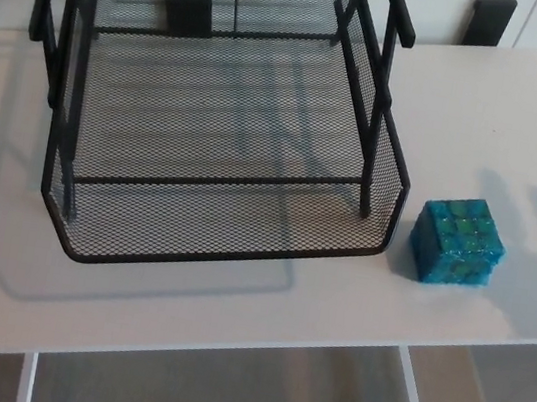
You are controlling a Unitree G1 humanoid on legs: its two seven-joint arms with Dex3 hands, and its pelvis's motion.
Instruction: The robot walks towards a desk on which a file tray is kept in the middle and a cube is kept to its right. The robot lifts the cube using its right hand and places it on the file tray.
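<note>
We see neither robot hand, so cannot tell its grip, and with the cube point(458, 241) near the table's point(229, 327) front right corner, just beside the tray point(396, 180), a skewed reach might push it off the edge or snag the mesh.

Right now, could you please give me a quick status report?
Both hands out of view. Cube on desk, right of tray. Nothing between them.

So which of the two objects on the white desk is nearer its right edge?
The small blue-green glittery cube; the black wire-mesh file tray sits left of it, not touching.
</note>
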